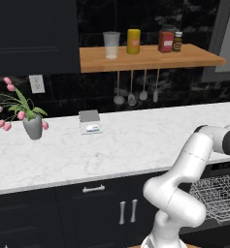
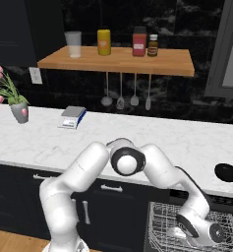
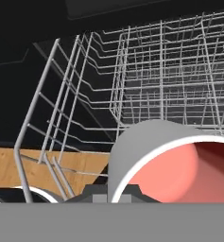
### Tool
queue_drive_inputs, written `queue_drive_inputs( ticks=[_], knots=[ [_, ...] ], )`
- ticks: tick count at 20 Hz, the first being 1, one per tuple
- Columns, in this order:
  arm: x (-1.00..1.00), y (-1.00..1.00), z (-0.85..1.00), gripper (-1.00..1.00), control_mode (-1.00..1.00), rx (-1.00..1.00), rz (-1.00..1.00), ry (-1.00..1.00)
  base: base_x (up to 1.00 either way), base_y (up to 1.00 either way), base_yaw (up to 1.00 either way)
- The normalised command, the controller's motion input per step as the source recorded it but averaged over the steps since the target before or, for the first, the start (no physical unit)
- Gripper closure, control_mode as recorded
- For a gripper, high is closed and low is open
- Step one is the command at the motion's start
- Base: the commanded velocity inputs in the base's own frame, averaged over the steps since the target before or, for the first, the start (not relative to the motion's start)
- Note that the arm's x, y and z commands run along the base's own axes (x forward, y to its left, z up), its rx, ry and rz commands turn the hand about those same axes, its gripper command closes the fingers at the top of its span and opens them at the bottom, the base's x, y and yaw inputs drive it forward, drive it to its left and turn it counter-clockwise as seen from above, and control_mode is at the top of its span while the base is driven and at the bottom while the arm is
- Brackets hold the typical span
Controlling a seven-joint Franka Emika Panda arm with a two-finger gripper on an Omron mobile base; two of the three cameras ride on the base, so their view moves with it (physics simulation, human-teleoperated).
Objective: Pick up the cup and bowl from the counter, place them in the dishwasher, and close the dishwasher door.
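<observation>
Arm: reaches down at 5 o'clock of the right base view, into the dishwasher (image 2: pixel 187 221).
End effector (image 2: pixel 174 231): low over the grey wire rack (image 3: pixel 170 80); whether clenched or released, cannot tell.
Cup (image 3: pixel 175 160): grey outside, pink inside, lying on its side at the end effector, mouth toward 4 o'clock in the hand view.
Bowl (image 2: pixel 227 172): black, on the tabletop (image 2: pixel 137 135) at 3 o'clock, well apart from the arm.
Dishwasher door: open; the panel itself is not clearly seen.

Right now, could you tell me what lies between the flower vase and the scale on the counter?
Nothing: the left base view shows bare counter between the vase and the scale.
</observation>
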Motion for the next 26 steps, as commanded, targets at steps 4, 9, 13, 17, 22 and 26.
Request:
queue_drive_inputs(
  ticks=[4, 9, 13, 17, 22, 26],
  knots=[
    [0.0, 0.0, -0.44, 1.0, -1.0, 0.0, 0.0, 0.0, 0.0, 0.0, 0.0],
    [0.0, 0.0, -0.13, 1.0, -1.0, 0.0, 0.0, -0.03, 0.0, 0.0, 0.0],
    [0.08, 0.0, 0.14, 1.0, -1.0, 0.0, 0.0, -0.11, 0.0, 0.0, 0.0],
    [0.11, 0.0, 0.25, 1.0, -1.0, 0.01, -0.01, -0.12, 0.0, 0.0, 0.0],
    [0.4, 0.0, 0.09, 1.0, -1.0, 0.0, -0.01, -0.03, 0.0, 0.0, 0.0],
    [0.61, 0.0, -0.07, 1.0, -1.0, 0.0, 0.0, 0.02, 0.0, 0.0, 0.0]
  ],
)
